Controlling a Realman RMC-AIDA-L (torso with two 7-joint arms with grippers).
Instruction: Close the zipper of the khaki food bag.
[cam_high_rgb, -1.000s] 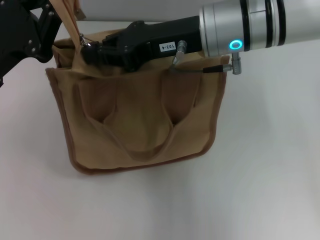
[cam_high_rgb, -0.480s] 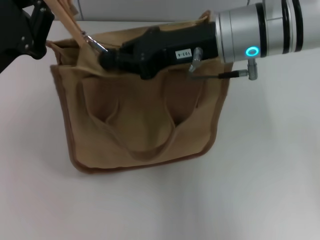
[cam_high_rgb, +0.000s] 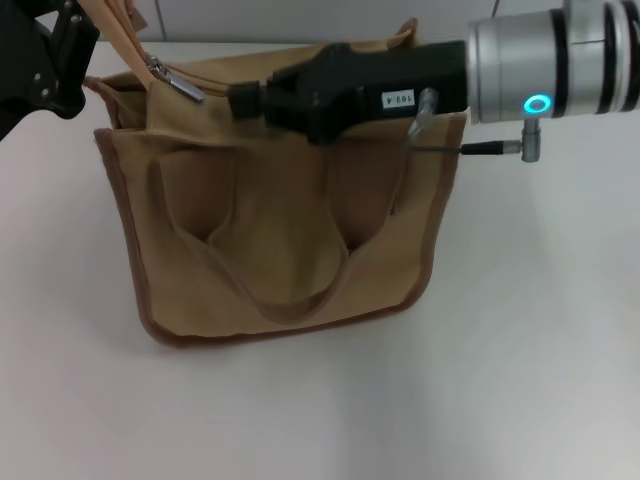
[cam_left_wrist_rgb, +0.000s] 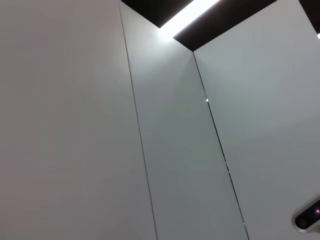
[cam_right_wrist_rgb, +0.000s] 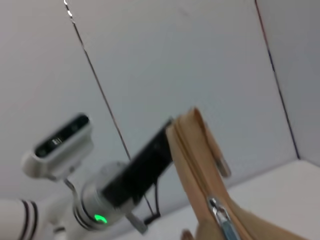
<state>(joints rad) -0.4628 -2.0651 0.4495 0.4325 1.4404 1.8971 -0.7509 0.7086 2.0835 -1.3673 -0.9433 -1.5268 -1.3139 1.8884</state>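
Khaki food bag (cam_high_rgb: 280, 230) under level right gripper (cam_high_rgb: 245, 100), jaws' state unclear; left gripper (cam_high_rgb: 60, 60) clamping bag's corner.

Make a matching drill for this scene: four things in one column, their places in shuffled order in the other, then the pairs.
1. silver pull tab
2. right claw
3. left claw
4. looped handle

A. hanging down the khaki food bag's front
B. gripping the strap at the bag's left end
C. over the bag's top, clear of the tab
D. at the zipper's left end

1-D, 2-C, 3-B, 4-A
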